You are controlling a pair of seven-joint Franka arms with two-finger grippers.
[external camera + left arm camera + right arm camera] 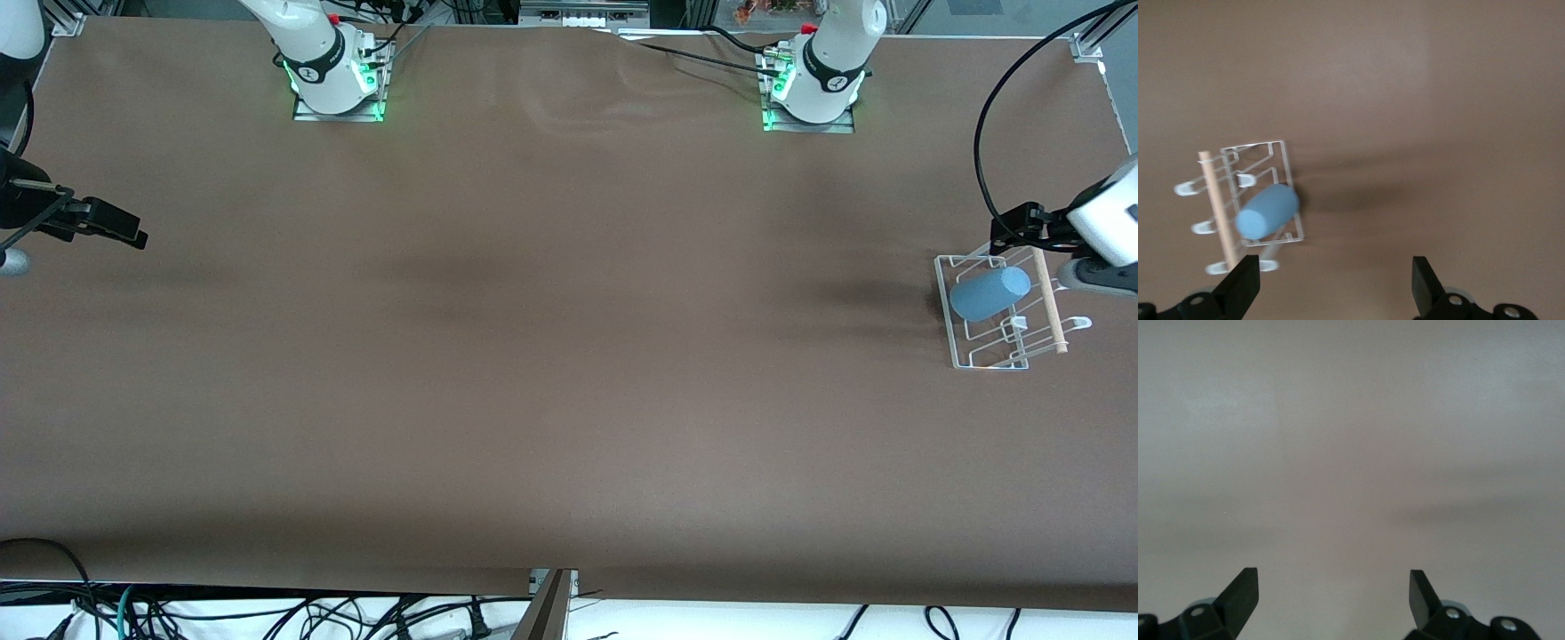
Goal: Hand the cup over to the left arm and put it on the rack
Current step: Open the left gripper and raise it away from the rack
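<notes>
The light-blue cup [989, 293] stands upside down on the white wire rack [949, 333] at the left arm's end of the table. It rests on the wires beside the pale wooden rod [1049, 302]. My left gripper [1011, 229] is open and empty, raised over the rack's edge, apart from the cup. The left wrist view shows the cup [1268, 211] on the rack [1289, 180] ahead of the open left gripper [1335, 283]. My right gripper [120, 227] is open and empty and waits over the right arm's end of the table. The right wrist view shows only bare table between its fingers [1333, 597].
The brown table [569, 356] holds nothing else. The two arm bases [336, 76] stand along the edge farthest from the front camera. A black cable [982, 151] loops above the rack. Loose cables hang below the table's near edge.
</notes>
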